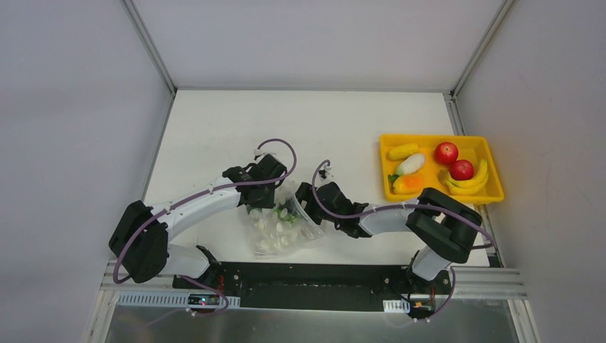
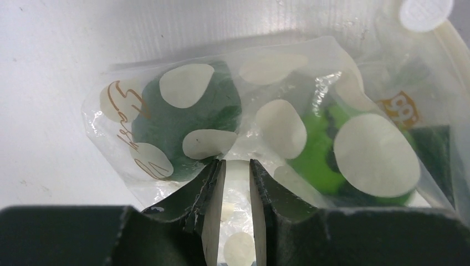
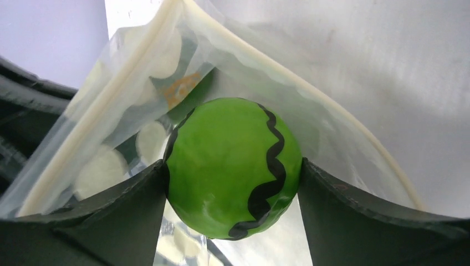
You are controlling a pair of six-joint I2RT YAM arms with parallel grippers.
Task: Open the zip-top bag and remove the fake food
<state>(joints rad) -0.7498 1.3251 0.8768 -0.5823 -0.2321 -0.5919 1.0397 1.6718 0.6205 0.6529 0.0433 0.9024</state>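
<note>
The zip-top bag [image 1: 277, 230], clear with white dots, lies near the table's front edge between my two grippers. My left gripper [image 1: 267, 201] is shut on a fold of the bag [image 2: 238, 216]. Through the plastic a dark green piece [image 2: 188, 119] and a bright green piece [image 2: 318, 158] show. My right gripper [image 1: 309, 209] reaches into the bag's open mouth [image 3: 266, 72]. It is shut on a green ball with a black wavy stripe [image 3: 233, 166], like a small watermelon. Apples [image 1: 446, 152], a banana [image 1: 473, 182], corn [image 1: 402, 151], and a white piece [image 1: 411, 163] lie in the tray.
The rigid yellow tray [image 1: 429, 137] stands at the right, beyond the right arm. Grey walls close the table at the left, back and right. Both arms' cables loop above the bag.
</note>
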